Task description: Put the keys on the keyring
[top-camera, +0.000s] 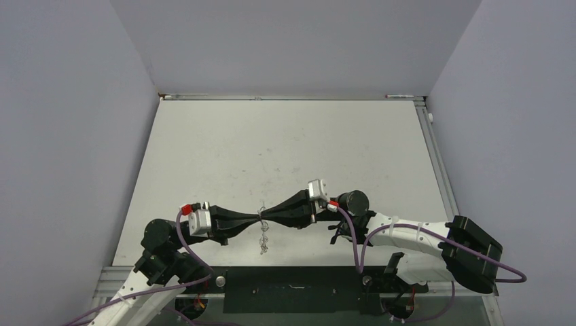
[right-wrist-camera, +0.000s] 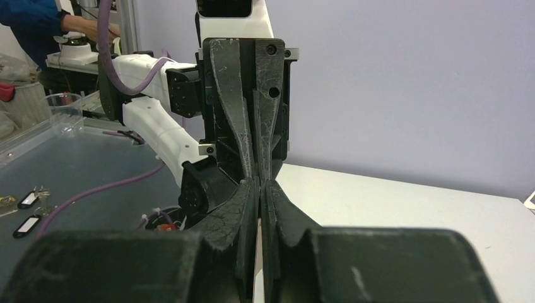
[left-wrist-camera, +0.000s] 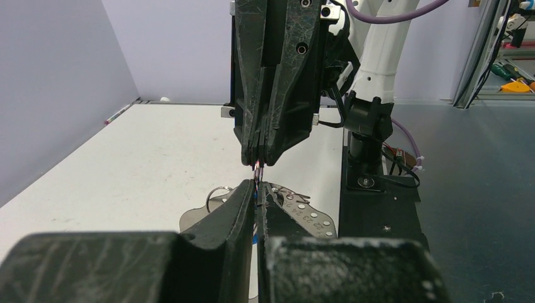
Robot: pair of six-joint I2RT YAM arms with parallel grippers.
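My two grippers meet tip to tip over the near middle of the white table (top-camera: 285, 149). My left gripper (top-camera: 257, 219) is shut; a sliver of the blue key (left-wrist-camera: 255, 239) shows between its jaws (left-wrist-camera: 257, 185). My right gripper (top-camera: 265, 217) is shut too, and its tips (left-wrist-camera: 258, 163) pinch thin silvery-reddish wire that runs down into the left jaws. The keyring (top-camera: 263, 243), a silvery metal hoop with numbered holes and small wire loops (left-wrist-camera: 306, 213), hangs in the air from the tips. The red key is hidden. The right wrist view shows both shut grippers (right-wrist-camera: 260, 182).
The black base rail (top-camera: 292, 288) runs along the table's near edge. Grey walls close in the table on three sides. Off the table, the right wrist view shows tagged keys (right-wrist-camera: 26, 201) and a plastic cup (right-wrist-camera: 63, 104).
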